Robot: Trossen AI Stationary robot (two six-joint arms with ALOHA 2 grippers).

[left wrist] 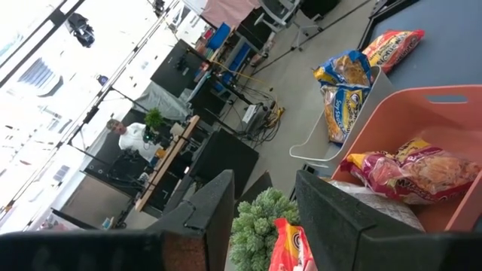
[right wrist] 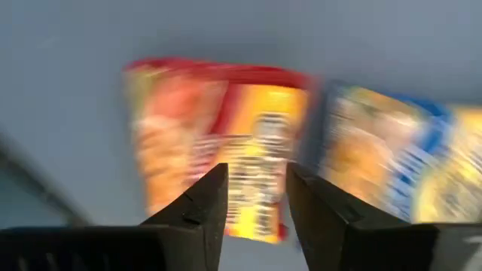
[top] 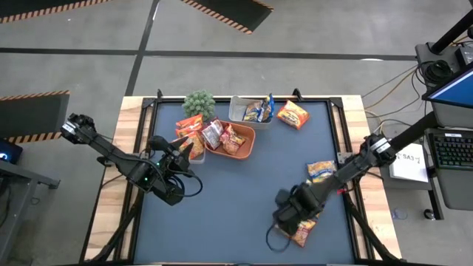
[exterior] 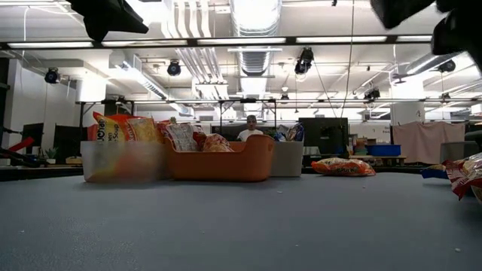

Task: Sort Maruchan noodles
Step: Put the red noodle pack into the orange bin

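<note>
Red noodle packet (right wrist: 226, 143) below right gripper (right wrist: 256, 199) jaws

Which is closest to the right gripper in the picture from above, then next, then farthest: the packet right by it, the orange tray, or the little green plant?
From the right gripper:
1. Red packet, right beside it at the near edge.
2. Orange tray, mid-table, toward the left arm.
3. Green plant, far edge.

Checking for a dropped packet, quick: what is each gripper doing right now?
Left gripper: open, holding nothing, raised near the orange tray.
Right gripper: fingers apart over a red noodle packet, not holding it.
</note>
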